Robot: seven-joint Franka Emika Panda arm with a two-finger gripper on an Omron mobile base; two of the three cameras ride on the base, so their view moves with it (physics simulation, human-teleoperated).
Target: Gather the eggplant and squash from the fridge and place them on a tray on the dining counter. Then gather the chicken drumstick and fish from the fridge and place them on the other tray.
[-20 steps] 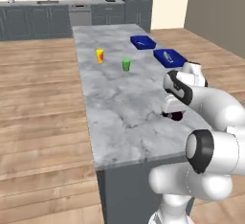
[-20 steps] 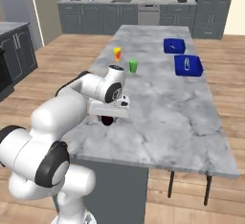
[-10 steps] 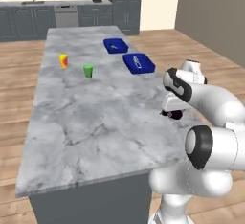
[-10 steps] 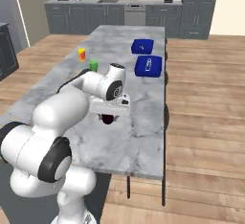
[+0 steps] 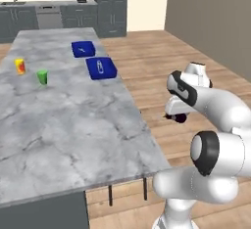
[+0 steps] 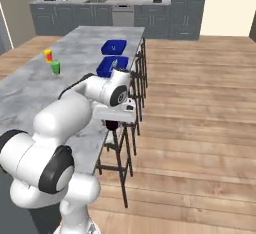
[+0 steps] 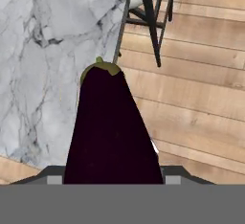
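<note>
My gripper (image 5: 177, 116) is shut on a dark purple eggplant (image 7: 112, 132) with a green cap, which lies roughly level in the fingers. The eggplant (image 6: 112, 124) and gripper (image 6: 113, 120) hover just past the long right edge of the marble dining counter (image 5: 73, 120), above the wood floor. Two blue trays lie on the counter farther ahead: the near tray (image 5: 101, 68) and the far tray (image 5: 83, 49), each bearing a small pale mark. From the right base they appear as the near tray (image 6: 111, 65) and the far tray (image 6: 114, 46). The squash, chicken drumstick, fish and fridge are out of view.
A yellow-and-red cup (image 5: 19, 66) and a green cup (image 5: 42, 77) stand on the counter's left side. Dark bar stools (image 6: 125, 128) line the counter's right edge below the gripper, one stool (image 7: 153, 7) showing from the hand. Grey cabinets (image 6: 115, 14) run along the back wall.
The whole picture has shifted: the base has driven, so the counter now lies to the left of the arm. The gripper still holds the eggplant in the same way.
</note>
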